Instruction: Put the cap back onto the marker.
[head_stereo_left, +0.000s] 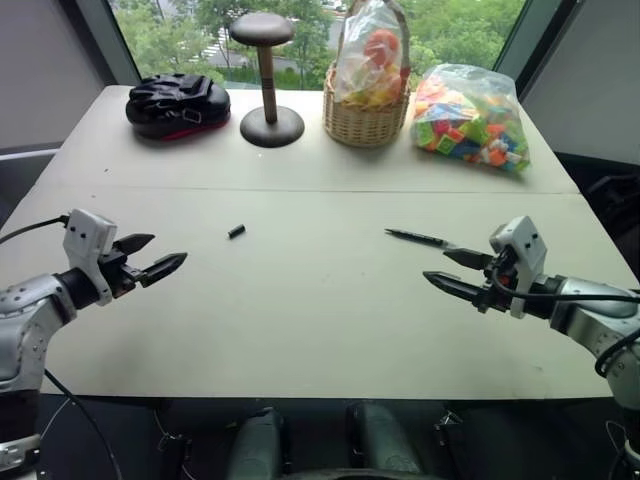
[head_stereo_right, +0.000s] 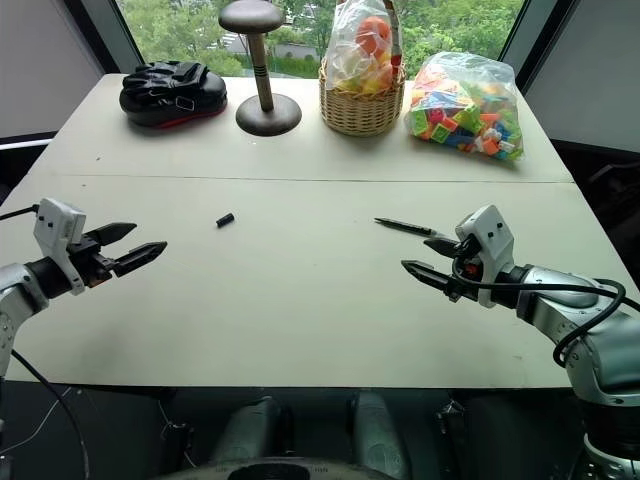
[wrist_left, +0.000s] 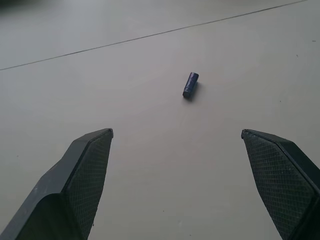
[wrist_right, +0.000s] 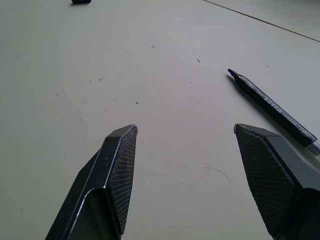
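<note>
left gripper (head_stereo_left: 158, 258): low over the near left of the table (head_stereo_left: 330, 330), fingers spread wide, holding nothing; it points toward the cap.
right gripper (head_stereo_left: 452, 270): low over the near right, fingers parted, holding nothing; its far finger sits just beside the marker's back end, whether touching I cannot tell.
cap (head_stereo_left: 236, 232): lies on its side on bare table, left of centre, just beyond the left gripper and well apart from the marker.
cap handling: likely very light and hard, smooth, and round enough to roll or skid away under a clumsy pinch. Best taken across its short barrel with the open end left clear for the tip.
marker (head_stereo_left: 419, 237): lies flat right of centre, tip pointing toward the cap.
marker handling: likely light and stiff, thin and slick; lying flat, it gives little height for fingers to get under. A hold at mid-barrel or toward the back end would leave the tip free.
in the way: nothing lies between either gripper and its thing, nor between cap and marker.
far edge: a black bundle (head_stereo_left: 177, 104), a wooden stand (head_stereo_left: 268, 90), a basket (head_stereo_left: 367, 118) with a bag of fruit, and a bag of coloured blocks (head_stereo_left: 470, 120), all well apart from the work.
</note>
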